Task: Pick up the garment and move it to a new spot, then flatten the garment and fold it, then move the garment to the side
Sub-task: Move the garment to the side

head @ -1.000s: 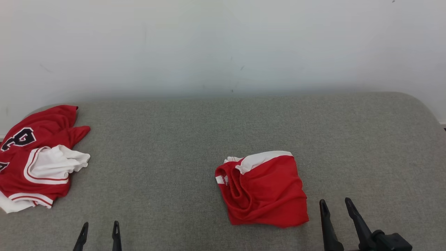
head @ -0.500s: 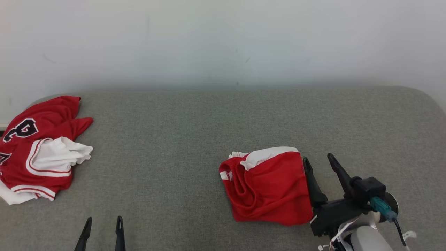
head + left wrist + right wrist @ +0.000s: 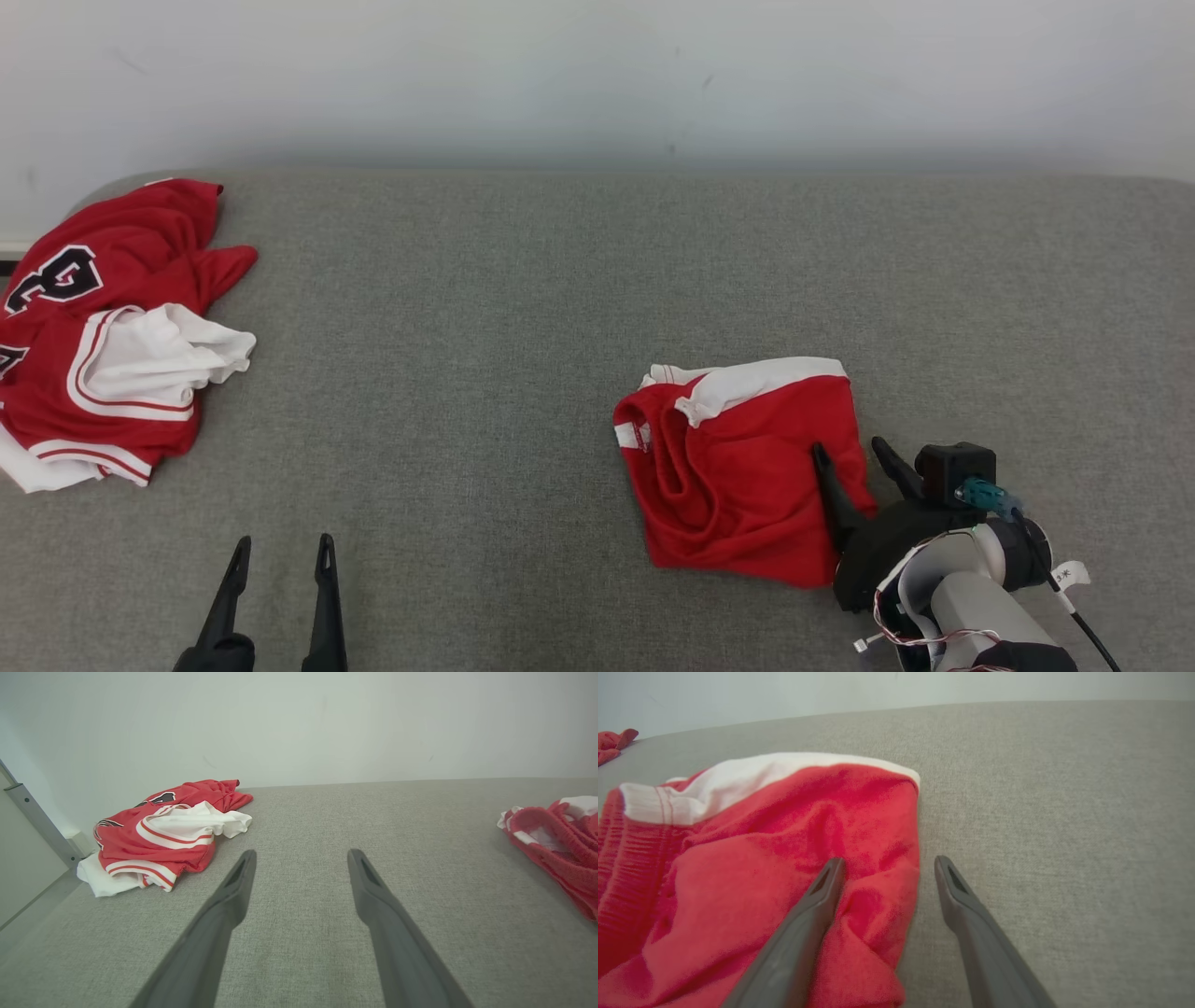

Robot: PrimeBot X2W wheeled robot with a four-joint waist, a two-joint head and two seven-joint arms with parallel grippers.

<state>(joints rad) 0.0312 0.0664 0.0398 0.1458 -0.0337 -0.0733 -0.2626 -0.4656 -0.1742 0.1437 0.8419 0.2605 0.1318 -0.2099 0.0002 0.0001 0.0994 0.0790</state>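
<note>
Here's the garment (image 3: 738, 476): red with a white band along its far edge, folded into a rough square. It lies flat on the grey cushion (image 3: 485, 299), right of centre and toward the near side. Its bunched waistband sits on the left of the bundle (the ribbing reads clearly from the right wrist view).

And right at its right-hand edge is the right gripper (image 3: 848, 446), jaws spread, nothing clamped between them. It straddles that edge: one finger (image 3: 803, 933) over the red cloth, the other over bare cushion just beside it, the hem running between the two. Whether the tips actually touch the fabric, I can't tell. The pale forearm (image 3: 980, 607) shows at the bottom right of the head view.

Over on the other side, the left gripper (image 3: 285, 539) sits at the lower left with its fingers parted, holding nothing. It points across bare cushion, well apart from the garment. From the left wrist view the garment shows at the far right edge.

Far left, at the cushion's end, a crumpled jersey (image 3: 103, 373) lies in a heap. It's red and white with black numbering, well apart from both grippers. Behind it all is a plain pale wall (image 3: 597, 75).
</note>
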